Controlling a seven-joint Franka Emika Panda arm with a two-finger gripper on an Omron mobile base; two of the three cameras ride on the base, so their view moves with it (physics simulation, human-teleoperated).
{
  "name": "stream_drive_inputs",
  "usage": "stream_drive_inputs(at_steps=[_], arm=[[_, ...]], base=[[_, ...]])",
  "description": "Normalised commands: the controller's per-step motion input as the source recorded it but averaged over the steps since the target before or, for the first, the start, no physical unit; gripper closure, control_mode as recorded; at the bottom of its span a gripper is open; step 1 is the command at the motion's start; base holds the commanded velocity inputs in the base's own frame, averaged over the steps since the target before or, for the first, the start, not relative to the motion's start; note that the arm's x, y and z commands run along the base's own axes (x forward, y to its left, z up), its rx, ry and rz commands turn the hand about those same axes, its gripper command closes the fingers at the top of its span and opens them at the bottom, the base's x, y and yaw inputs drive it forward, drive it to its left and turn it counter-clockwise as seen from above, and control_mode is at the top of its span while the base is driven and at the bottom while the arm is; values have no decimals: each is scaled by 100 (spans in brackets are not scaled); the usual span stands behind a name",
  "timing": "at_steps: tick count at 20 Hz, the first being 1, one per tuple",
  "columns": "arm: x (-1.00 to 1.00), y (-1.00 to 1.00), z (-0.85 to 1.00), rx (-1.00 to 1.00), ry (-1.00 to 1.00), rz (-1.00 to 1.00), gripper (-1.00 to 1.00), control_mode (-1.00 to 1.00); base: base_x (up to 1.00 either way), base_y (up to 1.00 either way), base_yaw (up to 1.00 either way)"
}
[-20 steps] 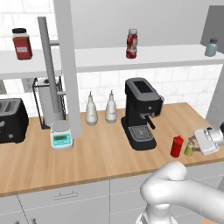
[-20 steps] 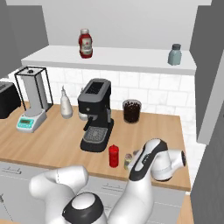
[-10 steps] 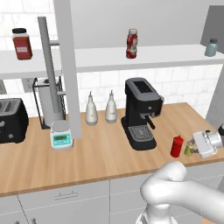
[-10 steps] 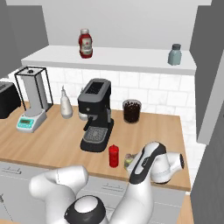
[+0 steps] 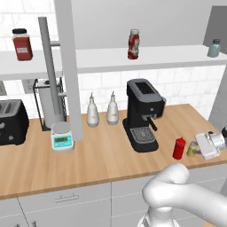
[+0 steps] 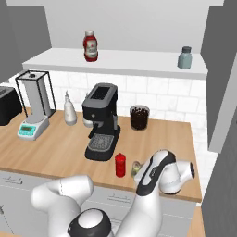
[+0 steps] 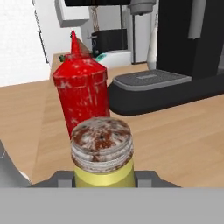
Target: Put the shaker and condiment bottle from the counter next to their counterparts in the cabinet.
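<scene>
I'm working in a kitchen: a wooden counter [image 5: 88,155] over drawers, tiled wall behind, with an espresso machine [image 5: 142,113], toaster [image 5: 12,122], kitchen scale [image 5: 61,136] and paper towel holder [image 6: 34,99] along its back edge.

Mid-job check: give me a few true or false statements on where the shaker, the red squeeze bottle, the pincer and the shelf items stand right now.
1. The pincer is shut on the shaker. True.
2. The condiment bottle already stands on the cabinet shelf. False: it stands on the counter, beside the shaker.
3. The pale blue shaker stands on the shelf, toward its right end. True.
4. The labelled red bottle lies tipped over. False: it stands upright on the shelf.
5. The coffee machine stands behind the condiment bottle on the counter. True.
</scene>
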Motion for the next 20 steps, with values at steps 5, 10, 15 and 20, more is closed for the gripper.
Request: stream_drive_inputs(at_steps=[5, 10, 15, 20], arm=[[0, 0, 42, -5, 0, 0, 100, -100], [0, 0, 62, -6, 0, -6, 100, -100], [0, 0, 58, -2, 1, -16, 100, -100], [0, 0, 42, 0, 1, -21, 100, -100]], base=[[0, 0, 0], [0, 0, 0], [0, 0, 0], [0, 0, 0]])
